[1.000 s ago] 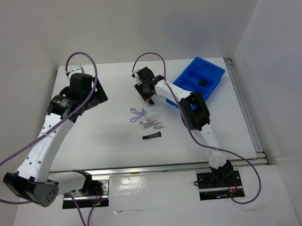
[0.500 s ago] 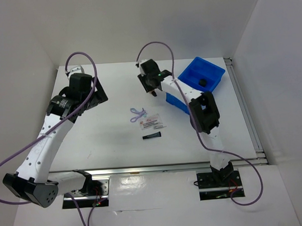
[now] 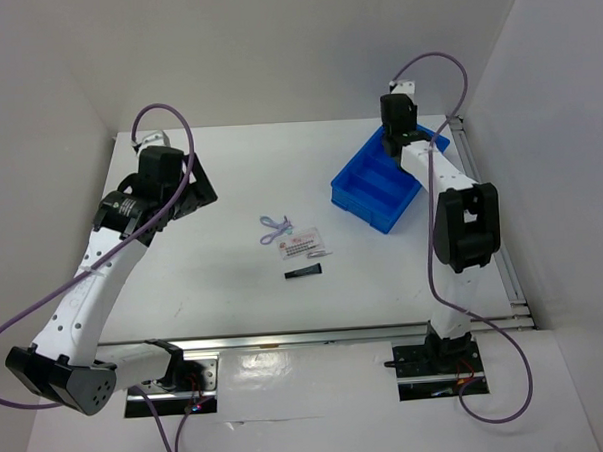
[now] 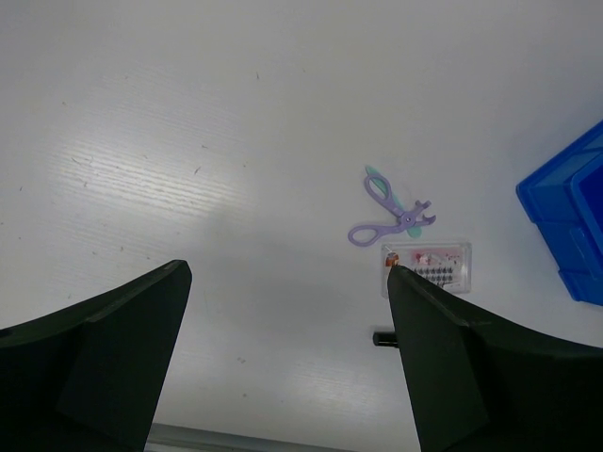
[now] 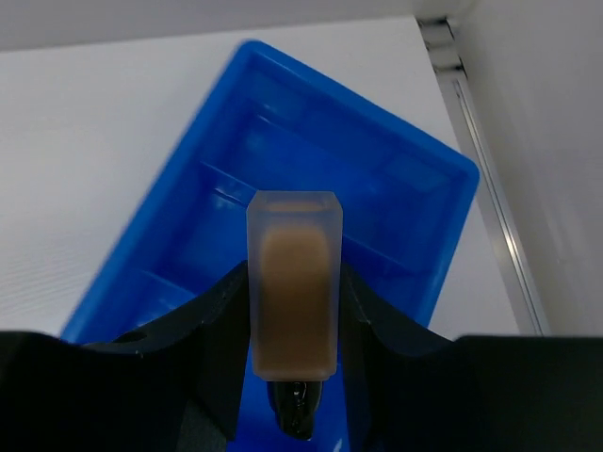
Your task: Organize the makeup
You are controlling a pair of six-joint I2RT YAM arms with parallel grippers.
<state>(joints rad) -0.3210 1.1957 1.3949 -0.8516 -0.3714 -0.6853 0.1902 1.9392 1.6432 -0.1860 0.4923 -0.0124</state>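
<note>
Right claw (image 5: pixel 292 325) is gripping the tan bottle (image 5: pixel 293 273), hanging over the bin (image 5: pixel 396 179) at the surface's far right corner. Bottle seems to be sitting above a divider; if let go here it is risking a landing on that rib, then tipping or bouncing out. Left claw (image 4: pixel 285 273) is gaping wide, empty, near the left edge. Lavender tool (image 4: pixel 388 209), packet (image 4: pixel 426 266) and tube (image 3: pixel 303 272) are lying mid-surface, unsorted.

From above the near edge, the top camera overlooks the whole counter (image 3: pixel 234 289), the left wrist views its middle from high up, and the right wrist looks closely down on the far-right blue bin (image 5: pixel 396 188) that all three share.
</note>
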